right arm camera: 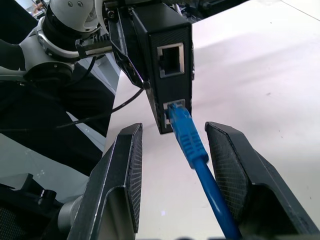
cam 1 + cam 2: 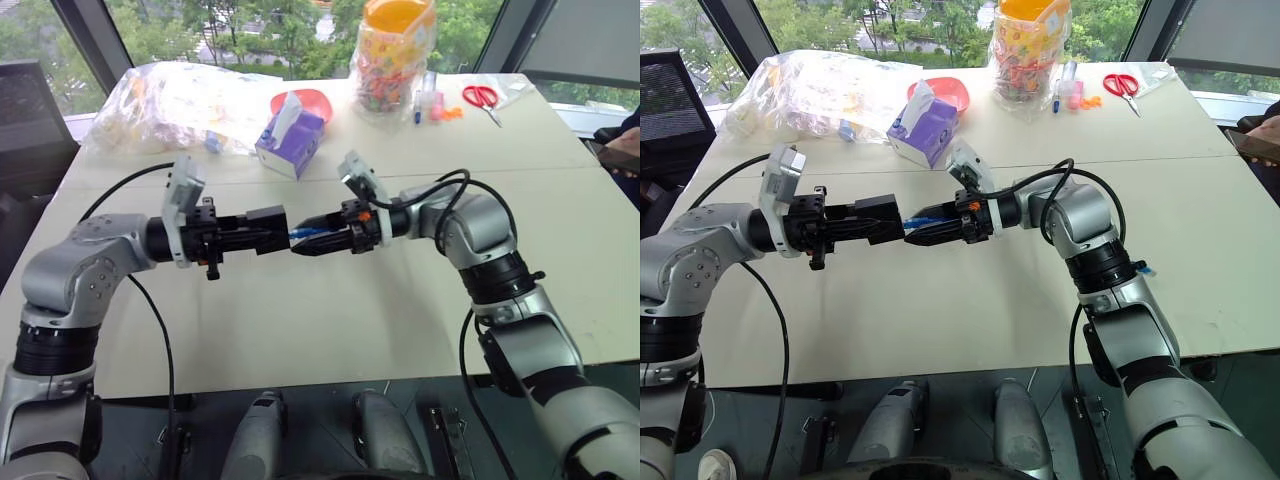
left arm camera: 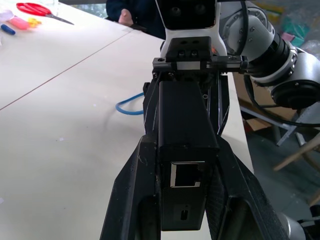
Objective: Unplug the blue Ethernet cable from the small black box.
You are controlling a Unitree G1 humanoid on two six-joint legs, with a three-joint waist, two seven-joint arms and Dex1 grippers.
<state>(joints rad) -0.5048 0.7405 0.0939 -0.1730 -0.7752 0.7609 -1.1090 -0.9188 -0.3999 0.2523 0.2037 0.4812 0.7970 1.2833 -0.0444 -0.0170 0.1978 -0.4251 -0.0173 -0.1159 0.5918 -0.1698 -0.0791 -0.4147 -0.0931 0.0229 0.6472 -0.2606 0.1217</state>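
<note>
While plugged in, cable (image 1: 187, 135) between gripper fingers (image 1: 127, 170).

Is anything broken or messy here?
Nothing looks broken or spilled. The blue Ethernet cable is plugged into the small black box, which the left gripper holds above the table. The right gripper's fingers sit either side of the plug.

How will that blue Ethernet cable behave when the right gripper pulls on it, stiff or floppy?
Probably floppy along its length: the blue Ethernet cable curves loosely over the table. Its moulded boot at the small black box looks stiffer, a firmer place to pinch. It may resist, since it sits seated in the port; the left gripper clamps the box, the right gripper straddles the boot.
</note>
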